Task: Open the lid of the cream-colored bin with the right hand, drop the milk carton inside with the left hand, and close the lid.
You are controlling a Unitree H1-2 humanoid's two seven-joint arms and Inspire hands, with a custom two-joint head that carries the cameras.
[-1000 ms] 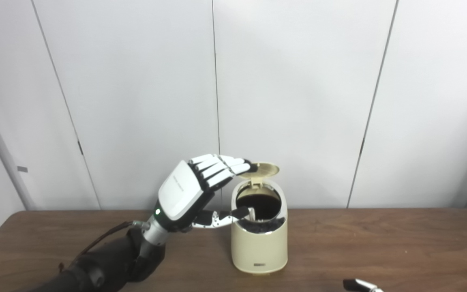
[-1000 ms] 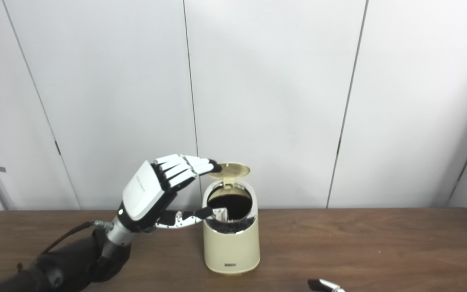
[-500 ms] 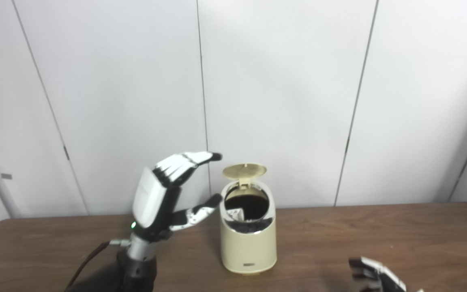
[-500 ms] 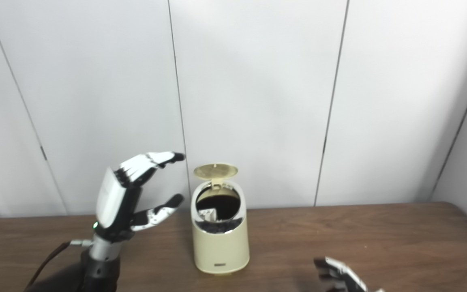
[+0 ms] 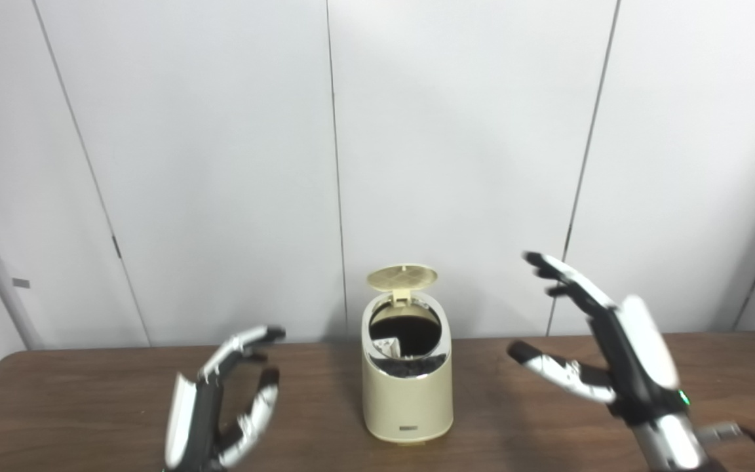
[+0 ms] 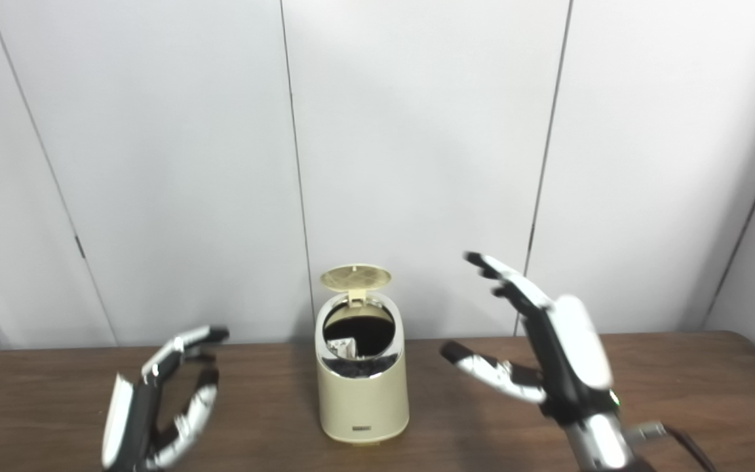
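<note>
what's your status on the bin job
Left hand open, empty. Right hand open beside bin. Carton inside, lid up. Nothing blocking.

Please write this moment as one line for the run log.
lid: up | milk carton: inside bin | left hand: open, low | right hand: open, raised beside bin

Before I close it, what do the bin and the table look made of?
Bin: likely plastic, smooth matte cream shell, with a shiny chrome-looking ring round the opening. Lid: same cream, probably plastic. Table: dark brown wood grain, possibly laminate.
</note>
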